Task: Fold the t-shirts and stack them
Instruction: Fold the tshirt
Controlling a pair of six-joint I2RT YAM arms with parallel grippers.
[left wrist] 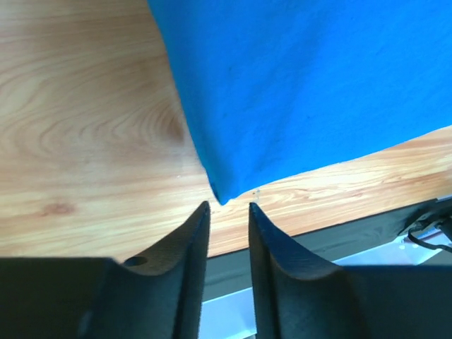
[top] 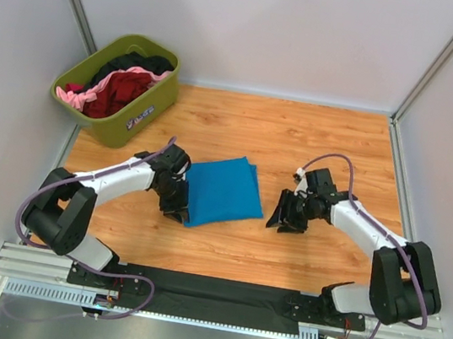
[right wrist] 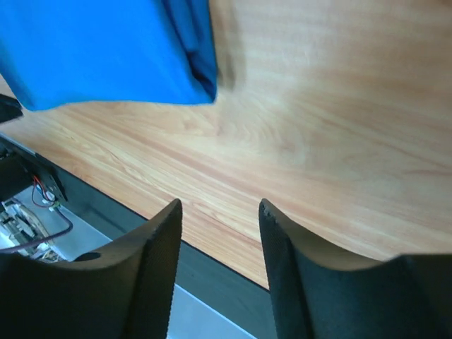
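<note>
A bright blue t-shirt [top: 221, 191] lies folded into a rough square on the wooden table between the two arms. My left gripper [top: 176, 211] sits at its near left corner, open, with nothing between the fingers; the cloth's corner [left wrist: 224, 194] ends just beyond the tips of my left gripper [left wrist: 229, 206]. My right gripper [top: 284, 223] hovers a little to the right of the shirt, open and empty; in its wrist view the blue cloth [right wrist: 106, 49] lies away from my right gripper [right wrist: 220, 205]. Dark red, pink and black shirts [top: 120, 85] fill the tub.
An olive-green plastic tub [top: 114, 123] stands at the table's far left corner. Bare wooden table [top: 299, 138] stretches behind and to the right of the blue shirt. A dark strip and metal rail [top: 217, 292] run along the near edge. White walls enclose the table.
</note>
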